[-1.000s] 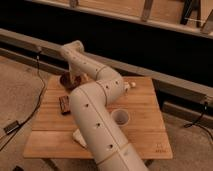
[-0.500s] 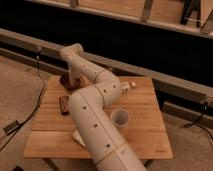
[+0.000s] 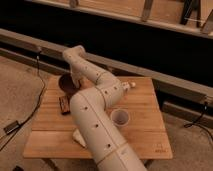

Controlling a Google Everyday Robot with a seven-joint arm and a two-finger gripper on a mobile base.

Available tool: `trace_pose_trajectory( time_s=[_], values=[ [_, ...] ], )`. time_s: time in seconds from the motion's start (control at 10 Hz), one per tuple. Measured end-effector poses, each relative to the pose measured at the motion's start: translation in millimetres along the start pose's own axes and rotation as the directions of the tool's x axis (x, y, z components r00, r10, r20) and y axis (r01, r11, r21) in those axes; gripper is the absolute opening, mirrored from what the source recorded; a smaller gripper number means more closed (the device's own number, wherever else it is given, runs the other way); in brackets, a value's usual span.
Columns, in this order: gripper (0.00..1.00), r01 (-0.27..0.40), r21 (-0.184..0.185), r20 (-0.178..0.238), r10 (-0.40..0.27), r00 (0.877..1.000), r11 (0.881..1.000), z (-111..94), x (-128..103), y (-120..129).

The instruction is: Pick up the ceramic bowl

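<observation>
Bowl (image 3: pixel 64 82): at about 10 o'clock on the table (image 3: pixel 145 132), near the far-left corner; maroon, glossy, seemingly upright.
Gripper (image 3: pixel 73 86): hanging down from the bent wrist, at the bowl's 3 o'clock rim; open or closed cannot be told.
Step in hand: judged to be at the rim for the grasp; bowl not yet lifted.
Doing it well: one jaw inside the rim and one outside, at the 3 o'clock side; straight down, no sideways push, since a glossy shallow bowl probably slides easily on wood; a firm squeeze before any lift; then straight up, level.
Watch for: the dark block (image 3: pixel 64 104) near the bowl's 6 o'clock, likely to be nudged if the bowl skids; table edge close at 9 o'clock.
Cup (image 3: pixel 120 117): white, well apart toward 4 o'clock of the bowl, out of the way.
Hidden: bowl's right part behind the wrist; the contact point itself; table middle covered by the arm (image 3: pixel 95 120).
Cut off: the arm's base at the bottom edge.
Hard to make out: a small pale thing (image 3: pixel 132 85) at the table's 1 o'clock edge; a pale shape (image 3: pixel 78 138) under the arm at 7 o'clock; what the block is.
</observation>
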Motion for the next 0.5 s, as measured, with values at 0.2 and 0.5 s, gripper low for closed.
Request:
trace_pose_trajectory(
  time_s=[0.2, 0.5],
  values=[
    [0.00, 0.005, -0.007, -0.001, -0.005, 1.000, 1.000, -2.2, 0.7, -2.8],
    [0.00, 0.016, -0.007, -0.002, -0.016, 1.000, 1.000, -16.9, 4.9, -15.9]
  ],
)
